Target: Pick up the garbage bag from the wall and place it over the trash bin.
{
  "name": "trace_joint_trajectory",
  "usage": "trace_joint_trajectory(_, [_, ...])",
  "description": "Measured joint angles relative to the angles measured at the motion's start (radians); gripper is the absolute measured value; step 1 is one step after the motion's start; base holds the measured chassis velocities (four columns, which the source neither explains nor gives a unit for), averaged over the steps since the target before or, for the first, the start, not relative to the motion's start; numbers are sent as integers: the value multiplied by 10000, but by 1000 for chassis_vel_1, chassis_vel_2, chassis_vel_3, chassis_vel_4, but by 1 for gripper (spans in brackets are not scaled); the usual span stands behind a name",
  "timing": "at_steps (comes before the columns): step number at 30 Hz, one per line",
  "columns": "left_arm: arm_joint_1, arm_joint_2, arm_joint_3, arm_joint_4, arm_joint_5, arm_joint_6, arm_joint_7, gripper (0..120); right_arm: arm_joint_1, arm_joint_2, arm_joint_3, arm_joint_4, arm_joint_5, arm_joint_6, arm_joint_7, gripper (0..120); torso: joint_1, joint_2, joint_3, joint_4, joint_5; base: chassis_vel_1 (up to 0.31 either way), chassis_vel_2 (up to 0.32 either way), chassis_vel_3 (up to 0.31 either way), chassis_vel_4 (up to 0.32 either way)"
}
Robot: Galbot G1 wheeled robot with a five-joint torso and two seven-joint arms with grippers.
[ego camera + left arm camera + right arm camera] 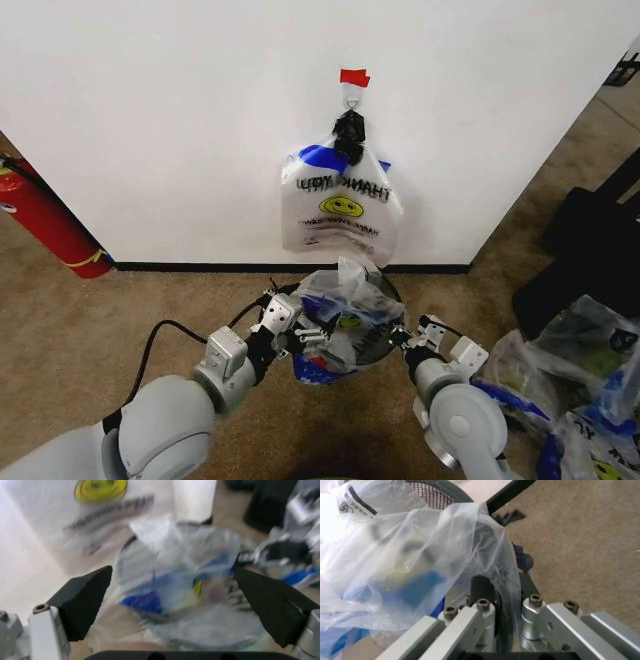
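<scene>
The garbage bag [345,296] lies crumpled over the mouth of the trash bin [392,291], which stands on the carpet just below the wall [180,120]. My left gripper [308,340] is at the bin's near-left side. Its black pads [82,600] stand wide open, with the bag [185,592] lying just beyond them. My right gripper [402,338] is at the bin's right rim. In the right wrist view this gripper [502,579] is shut on a fold of the bag [420,555], next to the bin's black mesh rim [436,494].
A thicker bunch of identical bags [340,205] hangs by a black clip [349,130] from a hook [351,96] under red tape [354,77]. A red fire extinguisher [45,225] leans at the left. Black gear [590,240] and loose bags [575,385] crowd the right floor.
</scene>
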Motion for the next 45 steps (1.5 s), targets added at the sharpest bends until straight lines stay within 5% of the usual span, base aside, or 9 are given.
trace_joint_trajectory(15, [-1108,-511,1313,876,-557,288,-155,80,235,20,-281,-161,137,-104,109,0,1,0,0,-4,1,0,0,0,0])
trace_joint_trajectory(32, [-1758,-749,2393,1900,947,476,-377,70,224,-7,-330,-163,137,-106,38,0,1,-1,0,-5,0,0,0,0,0])
trace_joint_trajectory(45, [-1910,-866,2543,2096,896,462,-537,24,175,75,-370,-160,89,-105,23,0,1,-2,-1,-4,0,0,0,0,0])
